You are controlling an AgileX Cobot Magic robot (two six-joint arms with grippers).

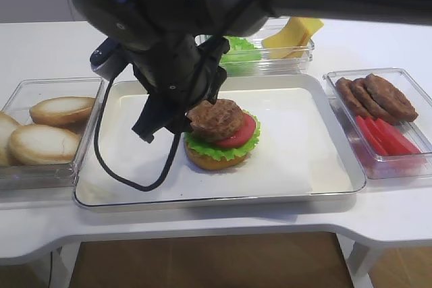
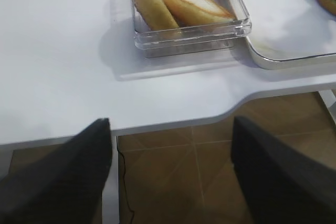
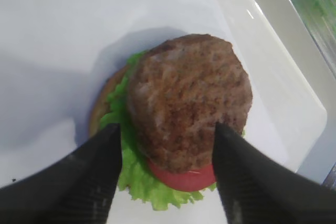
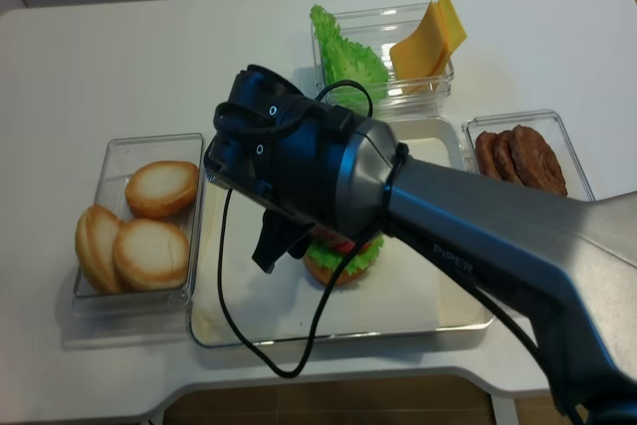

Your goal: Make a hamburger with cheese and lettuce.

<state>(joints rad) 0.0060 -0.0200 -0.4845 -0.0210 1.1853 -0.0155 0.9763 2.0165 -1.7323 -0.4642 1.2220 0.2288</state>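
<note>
The hamburger stands in the middle of the white tray: bun base, frilly green leaf, red tomato disc, brown patty on top, sitting a little off centre. My right gripper is open, low over the stack's near side, its fingers spread to either side of the patty's edge; it reaches in from the right. Spare lettuce and yellow cheese slices stand in a clear box behind the tray. My left gripper is open and empty, off the table's front edge above the floor.
A clear box of pale bun halves sits left of the tray and also shows in the left wrist view. A clear box with patties and tomato slices sits to the right. The right arm's black cable hangs over the tray's left part.
</note>
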